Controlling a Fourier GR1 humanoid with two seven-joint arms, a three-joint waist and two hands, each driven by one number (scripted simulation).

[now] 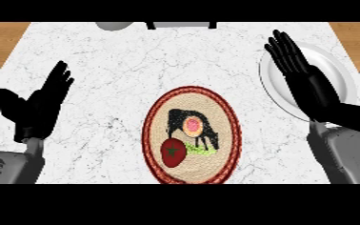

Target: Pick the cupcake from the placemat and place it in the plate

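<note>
One tabletop [112,76]. One placemat [205,168], one cupcake [193,124], one red round thing [173,152]. One plate [335,59]. Two hands: left hand [42,102], right hand [301,74]. Two grey things at the far edge: one round [112,25], one flat [181,25].

left forearm [17,164] grey | right forearm [339,155] grey | left hand [41,102] black | right hand [304,74] black

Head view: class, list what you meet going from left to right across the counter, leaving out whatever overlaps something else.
left hand → placemat → plate. Left out: the cupcake, which sits on the placemat, and the right hand, which overlaps the plate in this view.
</note>
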